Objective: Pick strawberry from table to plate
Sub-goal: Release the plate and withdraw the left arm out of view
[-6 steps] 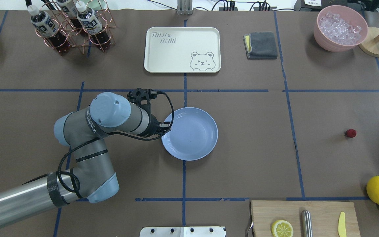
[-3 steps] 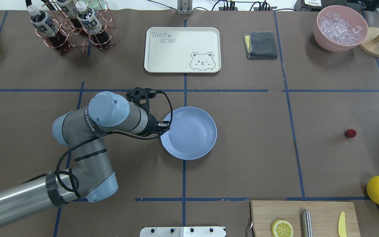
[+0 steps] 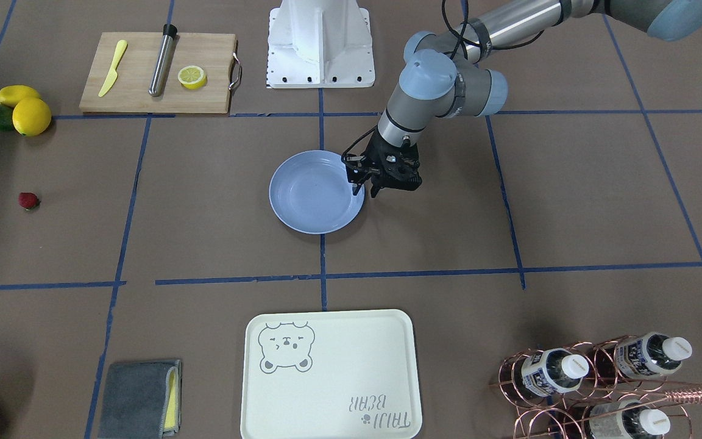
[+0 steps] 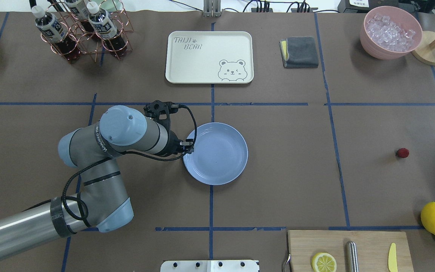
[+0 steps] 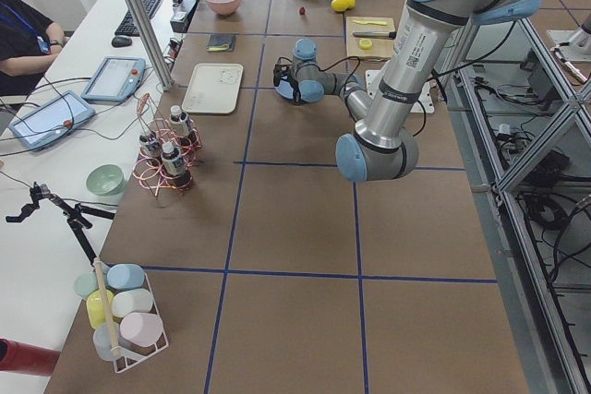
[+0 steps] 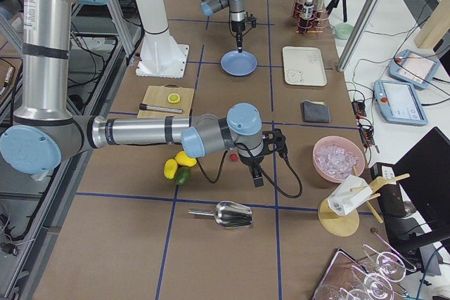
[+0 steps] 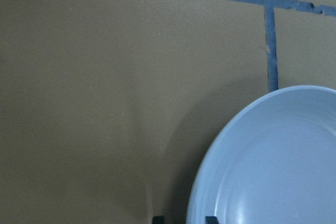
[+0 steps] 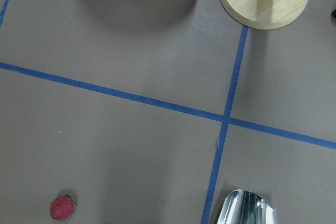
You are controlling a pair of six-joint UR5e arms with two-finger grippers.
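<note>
table [image 4: 285,170]: was covered in brown paper and crossed by blue tape lines.
left arm [image 4: 100,181]: was brought in from the left of the overhead view, with its wrist turned down near the table's middle.
right arm [image 6: 133,131]: was seen in the right side view, where it was held low over the table's right end.
tray [image 4: 202,60]: was laid flat at the far side, beyond the plate [image 4: 221,158] and apart from it.
plate: was laid flat near the table's middle, over a tape line.
left gripper [image 3: 365,189]: was pointed down at the plate's left rim. Its fingers were held apart, one over the plate's inside and one outside over the paper. Whether the rim was touched could not be told.
right gripper [image 6: 258,182]: was pointed down at the table. Its fingers were spread wide open.
strawberry [image 4: 403,152]: was left lying on the bare paper far to the right, well apart from the plate. It was caught low in the right wrist view.
</note>
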